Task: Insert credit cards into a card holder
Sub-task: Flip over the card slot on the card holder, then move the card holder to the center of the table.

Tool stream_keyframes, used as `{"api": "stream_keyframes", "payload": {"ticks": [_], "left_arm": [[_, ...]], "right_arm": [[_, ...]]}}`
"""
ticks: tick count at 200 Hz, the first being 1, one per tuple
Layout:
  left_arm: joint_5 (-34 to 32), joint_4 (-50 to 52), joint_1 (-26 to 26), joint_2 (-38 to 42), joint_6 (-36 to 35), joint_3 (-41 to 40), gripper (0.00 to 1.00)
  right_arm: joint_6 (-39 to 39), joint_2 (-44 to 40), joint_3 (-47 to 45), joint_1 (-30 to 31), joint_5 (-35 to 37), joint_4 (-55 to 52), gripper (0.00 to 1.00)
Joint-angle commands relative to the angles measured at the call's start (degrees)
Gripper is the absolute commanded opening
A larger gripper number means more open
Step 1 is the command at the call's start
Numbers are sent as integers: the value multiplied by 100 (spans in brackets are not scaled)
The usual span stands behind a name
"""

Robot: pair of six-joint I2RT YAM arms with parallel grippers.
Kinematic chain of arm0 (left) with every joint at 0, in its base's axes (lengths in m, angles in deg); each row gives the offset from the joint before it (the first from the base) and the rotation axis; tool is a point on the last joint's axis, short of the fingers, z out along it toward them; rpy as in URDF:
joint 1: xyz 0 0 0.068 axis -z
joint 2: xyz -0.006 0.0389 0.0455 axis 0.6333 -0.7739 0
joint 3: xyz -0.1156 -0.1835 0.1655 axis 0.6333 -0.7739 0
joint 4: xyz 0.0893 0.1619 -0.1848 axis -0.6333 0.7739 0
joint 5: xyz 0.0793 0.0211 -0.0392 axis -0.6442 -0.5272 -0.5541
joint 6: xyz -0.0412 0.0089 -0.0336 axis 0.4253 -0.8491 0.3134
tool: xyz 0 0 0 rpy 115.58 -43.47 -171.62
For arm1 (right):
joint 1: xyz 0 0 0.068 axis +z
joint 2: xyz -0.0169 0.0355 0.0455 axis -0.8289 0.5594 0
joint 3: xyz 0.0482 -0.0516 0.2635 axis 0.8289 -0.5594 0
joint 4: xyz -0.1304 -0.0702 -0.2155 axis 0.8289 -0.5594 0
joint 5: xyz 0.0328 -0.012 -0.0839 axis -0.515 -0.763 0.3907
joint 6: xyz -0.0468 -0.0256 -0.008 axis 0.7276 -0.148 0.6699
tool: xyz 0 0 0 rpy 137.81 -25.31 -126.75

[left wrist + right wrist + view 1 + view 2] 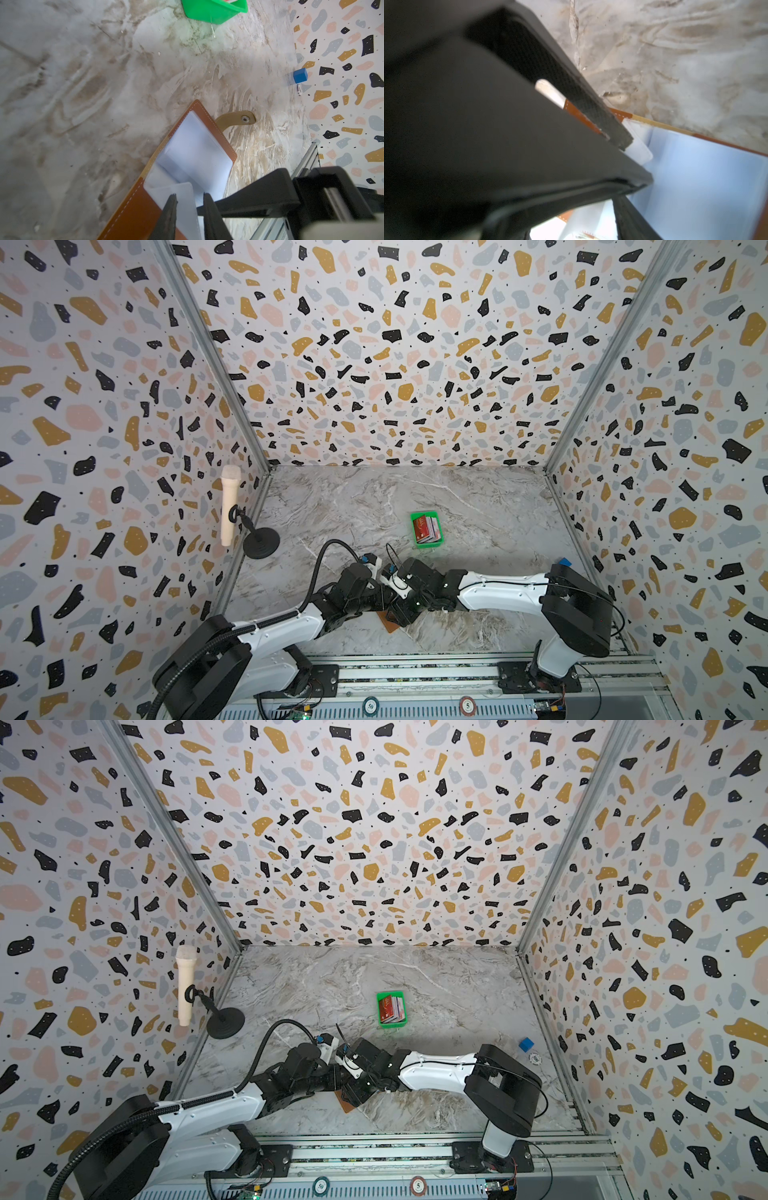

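The tan-brown leather card holder [133,212] lies spread open on the grey marble tabletop [83,83], at the lower centre of both top views. This likely keeps its pale clear sleeves facing up for loading. The left gripper [190,195] stands slightly parted astride a loose sleeve leaf, clamping nothing. The right gripper [635,162] crowds the holder's edge, and whether it pinches is unclear. The mixed-colour plastic credit cards [424,529] sit higher up in the small green plastic tray [424,514].
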Motion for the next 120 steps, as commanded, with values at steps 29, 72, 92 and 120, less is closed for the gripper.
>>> {"api": "stream_keyframes", "payload": {"ticks": [29,72,92,120], "left_arm": [[4,-104,117,-151,-261,166,22],[-79,52,133,-79,-266,-30,17],[-116,84,170,-74,-246,-136,14],[-242,238,178,43,-213,-238,13]], "right_arm": [[536,-808,72,305,228,-252,65],[280,-1420,-326,-246,674,-212,64],[85,-1576,-546,-809,649,-134,64],[-101,-1485,-849,-1531,407,141,64]]}}
